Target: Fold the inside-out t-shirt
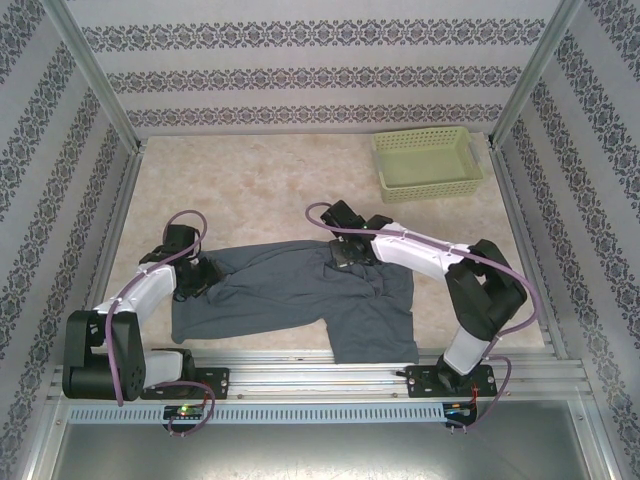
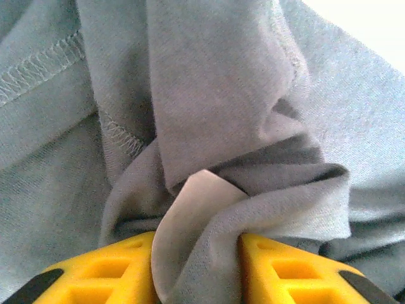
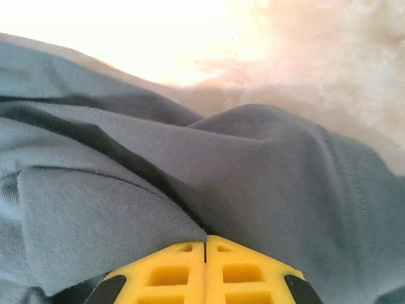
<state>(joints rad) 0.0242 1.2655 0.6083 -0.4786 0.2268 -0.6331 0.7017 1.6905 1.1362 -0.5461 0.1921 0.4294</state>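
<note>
Left gripper [image 2: 196,253]: closing on the inside-out t-shirt [image 1: 300,300]. A thick bunched fold of cloth fills the gap between its yellow fingers [image 2: 114,278], which stand partly apart around it. Just beyond the fingertips the cloth rises in twisted creases. A stitched hem runs beyond and to the left of this gripper.

Garment: slate blue-grey, lying rumpled and mostly flat on the surface [image 1: 250,190]. Its bulk extends to the right of the left gripper, reaching to and past the right one. One part of it lies on the near side of the right gripper, toward the arm bases.

Right gripper [image 3: 205,244]: closed tight, the two yellow fingers meeting in a thin line on a pinch of cloth at the garment's far edge. Creases converge on that line from the left. Bare surface shows beyond the fingertips.

Light green basket [image 1: 425,165]: well beyond and to the right of the right gripper, apart from the garment
</note>
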